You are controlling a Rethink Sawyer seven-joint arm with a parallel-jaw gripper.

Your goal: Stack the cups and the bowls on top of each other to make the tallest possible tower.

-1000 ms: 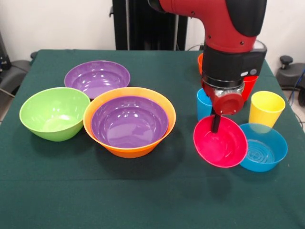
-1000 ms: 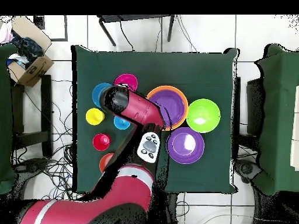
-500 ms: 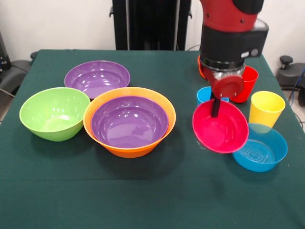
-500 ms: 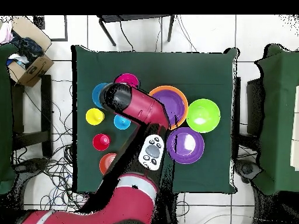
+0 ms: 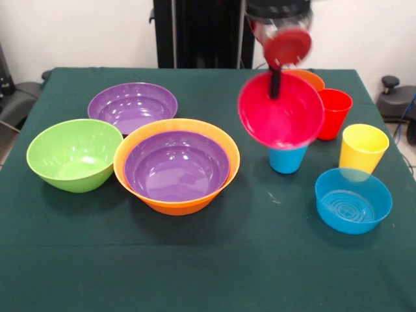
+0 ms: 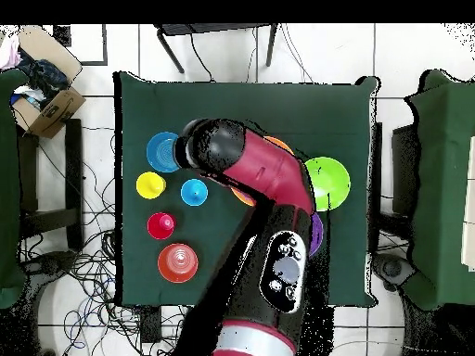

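In the front view, upper right, the gripper pinches the rim of the small glossy pink-red plastic bowl, tilted and clear of the table, likely bound for the purple-lined large orange bowl; overhead, the red arm hides both.

Open tabletop along 6 o'clock; blocked at 3 by blue bowl, yellow cup, blue cup.

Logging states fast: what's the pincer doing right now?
Pincer: shut on the pink-red bowl, held tilted in the air.
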